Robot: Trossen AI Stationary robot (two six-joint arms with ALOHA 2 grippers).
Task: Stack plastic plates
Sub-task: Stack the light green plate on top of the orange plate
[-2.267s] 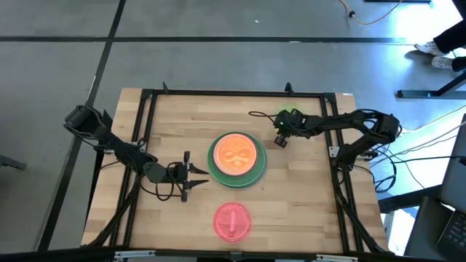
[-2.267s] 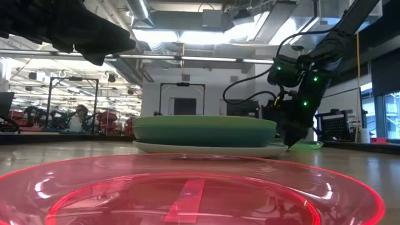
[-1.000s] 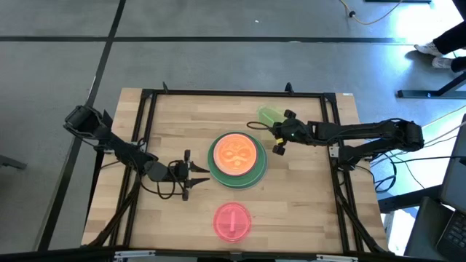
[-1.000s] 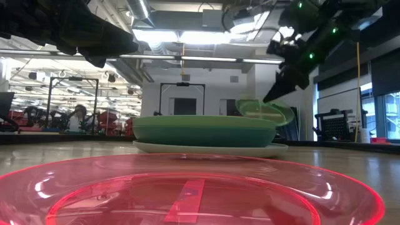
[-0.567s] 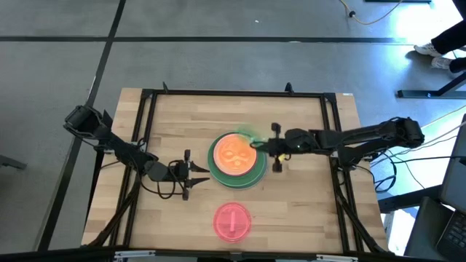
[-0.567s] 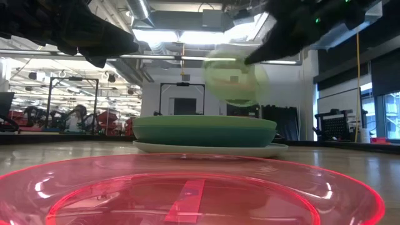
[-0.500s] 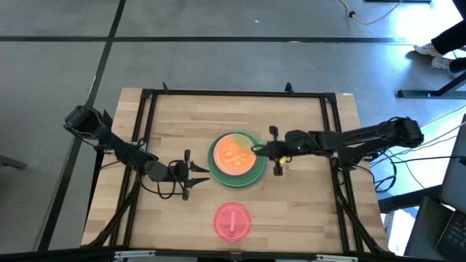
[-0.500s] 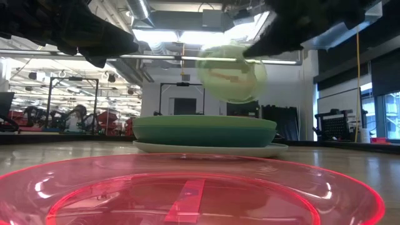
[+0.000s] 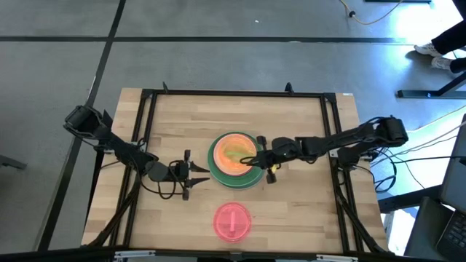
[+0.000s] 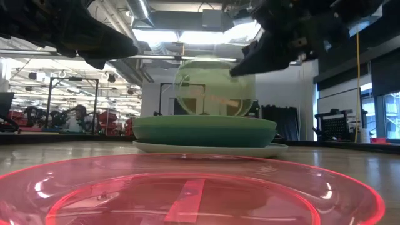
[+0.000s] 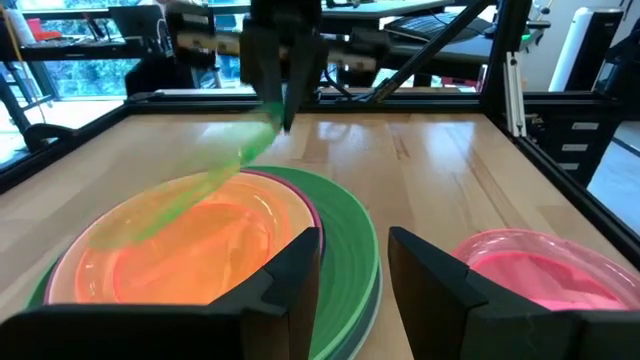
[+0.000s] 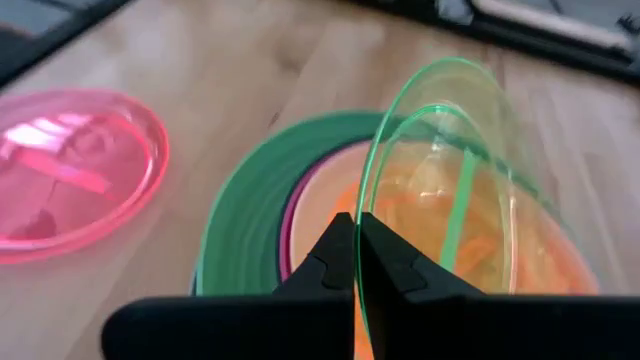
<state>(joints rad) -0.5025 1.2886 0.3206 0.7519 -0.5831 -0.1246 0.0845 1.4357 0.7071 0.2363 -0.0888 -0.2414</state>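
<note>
A stack of plates point(image 9: 218, 175) stands mid-table: a large green plate at the bottom, a magenta rim above it and an orange plate point(image 9: 231, 161) on top. My right gripper point(image 9: 258, 161) is at the stack's right edge, shut on a small clear green plate point(image 10: 214, 87) tilted steeply over the orange plate point(image 12: 440, 230). A pink plate point(image 9: 232, 221) lies flat near the near edge. My left gripper point(image 9: 198, 177) waits open just left of the stack point(image 11: 340, 230), touching nothing. My right gripper pinches the clear green plate's rim point(image 12: 362, 200) between its two fingers, at the edge nearest the arm. The fingers come from the table's right, slanting down. The plate stands tilted on edge over the stack. I cannot tell whether its low edge touches the orange plate.
Black frame rails point(image 9: 149, 131) run along all sides of the wooden table. Bare wood lies on the far side of the stack and to the right of the pink plate point(image 10: 187, 194). A person's shoes point(image 9: 437, 51) show on the floor beyond the far right corner.
My right gripper has carried the clear green plate from the far right of the stack toward the table's left and near edge, and up over the orange plate. The plate has swung round from the gripper's far side and now stands steeply over the stack.
</note>
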